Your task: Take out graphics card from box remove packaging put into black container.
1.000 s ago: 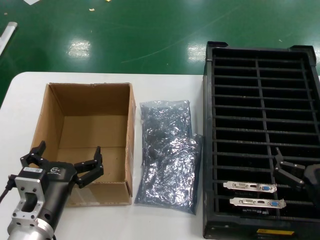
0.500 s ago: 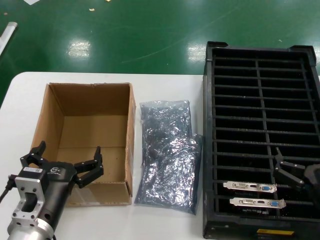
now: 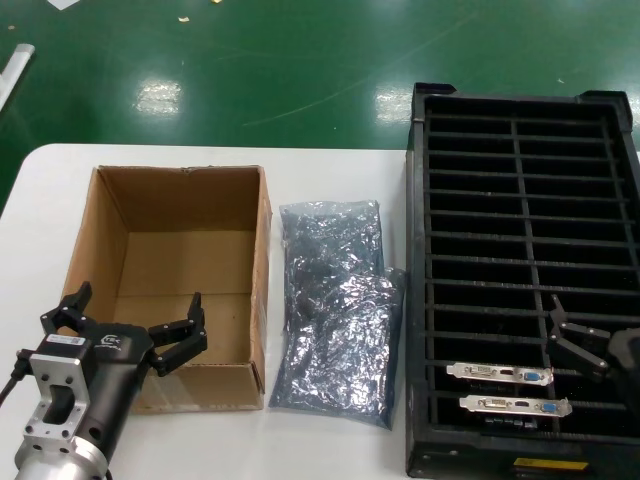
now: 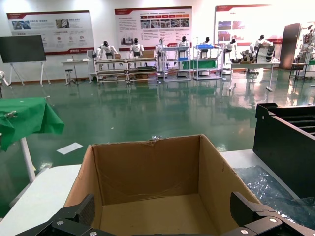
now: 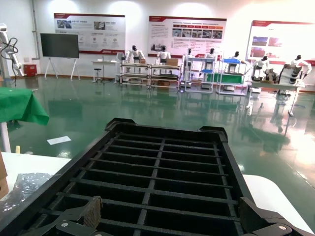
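1. Box (image 3: pixel 170 280): open, on the white table (image 3: pixel 330 450), nothing visible on its floor.
2. My left gripper (image 3: pixel 125 330): jaws spread wide, holding nothing, above the box's near edge.
3. Bags (image 3: pixel 335 310): two crinkled grey-blue bags overlapping, between box and crate.
4. Crate (image 3: pixel 520 280): black, slotted, at the table's right.
5. Cards (image 3: pixel 505 390): two standing in the crate's nearest rows, silver brackets up.
6. My right gripper (image 3: pixel 580 340): fingers open, empty, over the crate near the cards.
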Controlling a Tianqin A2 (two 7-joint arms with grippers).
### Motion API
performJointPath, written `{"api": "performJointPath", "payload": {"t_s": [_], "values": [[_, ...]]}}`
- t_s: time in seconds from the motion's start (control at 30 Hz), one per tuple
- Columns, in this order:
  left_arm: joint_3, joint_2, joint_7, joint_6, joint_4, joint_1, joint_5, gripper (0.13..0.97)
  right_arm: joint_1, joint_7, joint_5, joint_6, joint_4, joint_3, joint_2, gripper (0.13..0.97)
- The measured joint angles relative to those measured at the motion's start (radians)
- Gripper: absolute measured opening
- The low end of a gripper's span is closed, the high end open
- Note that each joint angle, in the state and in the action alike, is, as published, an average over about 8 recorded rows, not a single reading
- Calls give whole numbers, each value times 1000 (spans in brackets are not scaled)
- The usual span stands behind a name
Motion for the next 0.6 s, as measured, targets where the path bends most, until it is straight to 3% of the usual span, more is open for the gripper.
{"api": "performJointPath", "payload": {"t_s": [0.6], "values": [[0, 0, 0, 0, 0, 0, 0, 966, 0, 0, 0, 0, 0, 0, 0, 966]]}}
